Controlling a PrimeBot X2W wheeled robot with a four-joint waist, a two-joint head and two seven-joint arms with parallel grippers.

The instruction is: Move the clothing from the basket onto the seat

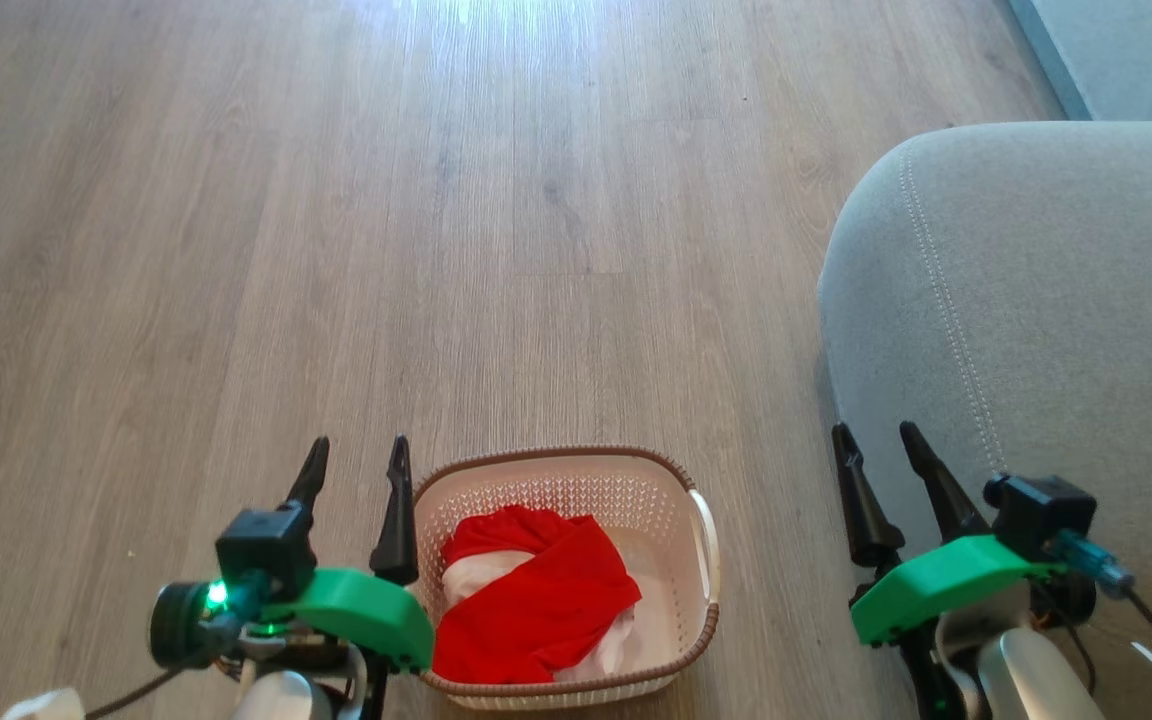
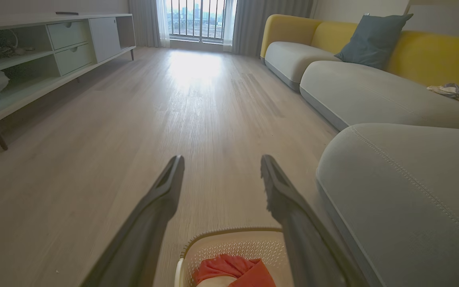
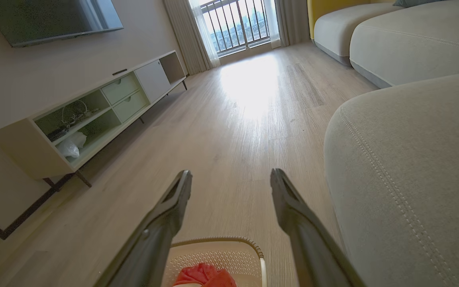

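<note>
Bright red soft clothing (image 1: 546, 600) lies in a cream perforated basket (image 1: 576, 488) just beside the left gripper (image 1: 360, 440). This one and the right gripper (image 1: 873, 428) are spread, empty.

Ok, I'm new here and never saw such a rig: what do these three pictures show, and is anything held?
It's a wheeled robot with two arms. One picture looks down from its head; the other two look along each wrist's dark fingers. On the wooden floor stands a cream basket with red and white clothing inside, beside a grey sofa seat. The left claw and right claw are both open, holding nothing.
</note>
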